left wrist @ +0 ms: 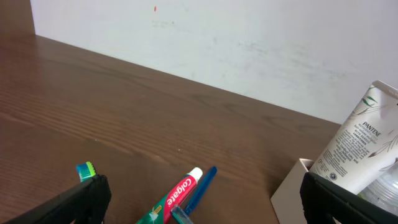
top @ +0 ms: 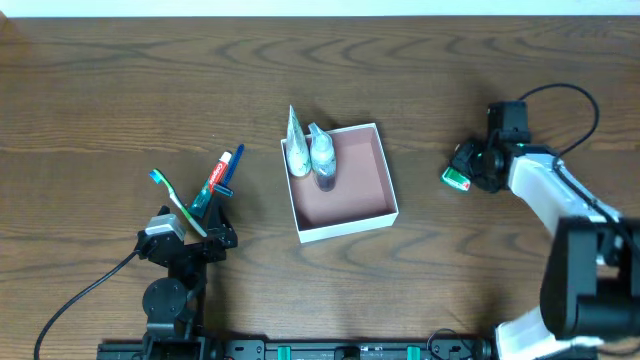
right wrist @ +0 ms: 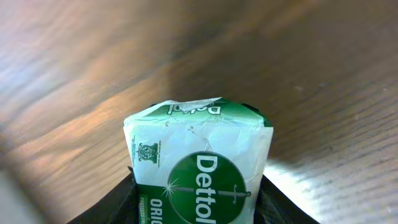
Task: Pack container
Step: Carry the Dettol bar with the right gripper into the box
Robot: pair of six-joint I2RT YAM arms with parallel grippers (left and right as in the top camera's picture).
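- The white box (top: 358, 185) sits open on the table (top: 100, 90), and its pinkish-brown floor is mostly bare.
- A shampoo tube (top: 296, 150) and a small clear bottle (top: 323, 162) lean in the box's far-left corner.
- Well to the right of the box, the right gripper (top: 465, 172) is clamped on a green-and-white soap bar (right wrist: 199, 168).
- Left of the box, the left gripper (top: 208, 222) has its fingers spread apart and holds nothing.
- A toothpaste tube (left wrist: 174, 199), a blue razor (left wrist: 202, 183) and a green-bristled toothbrush (top: 176, 200) lie by that gripper, left of the box.
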